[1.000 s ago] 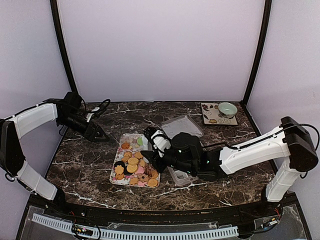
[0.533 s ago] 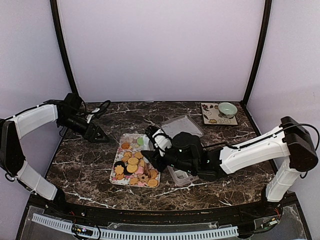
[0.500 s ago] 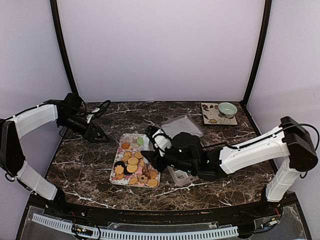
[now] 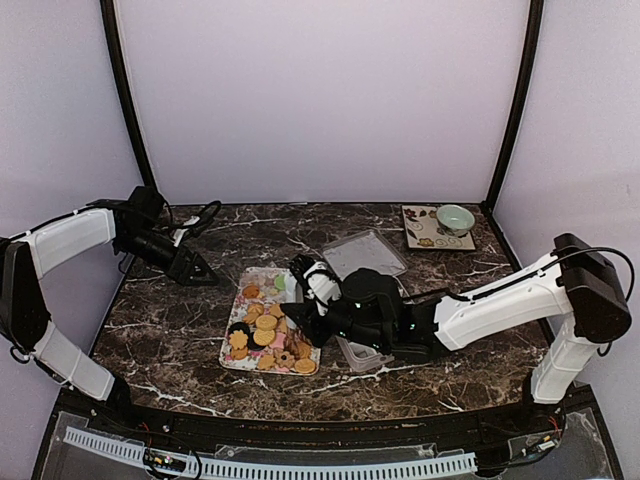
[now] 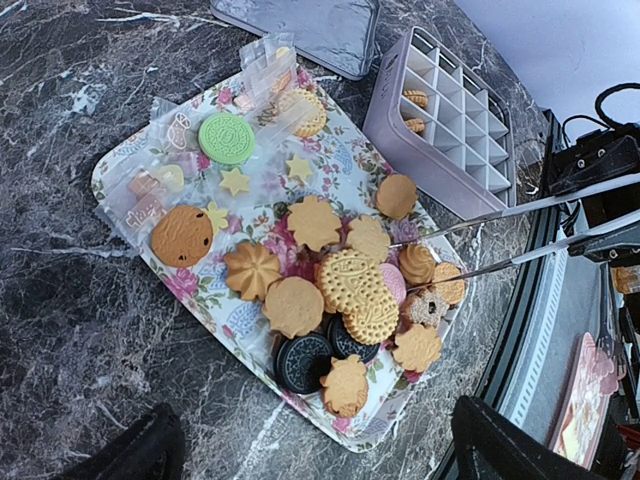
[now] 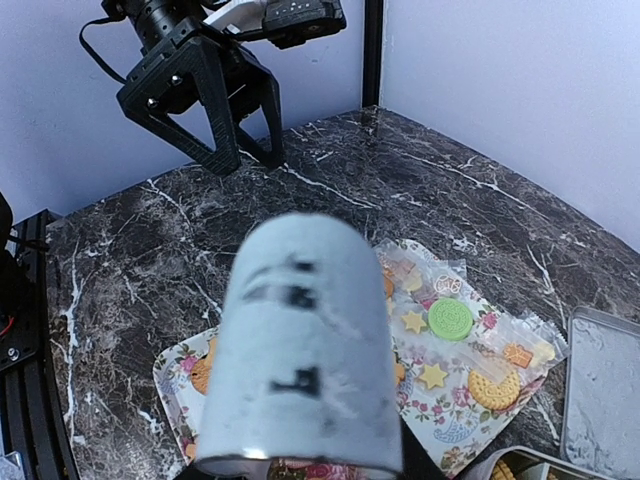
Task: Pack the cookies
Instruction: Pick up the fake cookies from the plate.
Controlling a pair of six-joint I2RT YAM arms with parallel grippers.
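Observation:
The cookies lie heaped on a flowered tray, also seen from above and in the right wrist view. A few more cookies sit in a lilac divided box. My right gripper is shut on metal tongs; their two blades straddle a golden swirl cookie at the tray's near right. A blurred grey-blue cylinder hides that gripper's fingers in its own view. My left gripper is open and empty, left of the tray above the table, and also shows in the right wrist view.
A clear lid lies behind the box. A green bowl stands on a small patterned tray at the back right. A torn clear wrapper with small biscuits lies on the tray's far end. Purple walls enclose the marble table.
My right gripper with the tongs has barely moved over the tray. The left arm has not moved.

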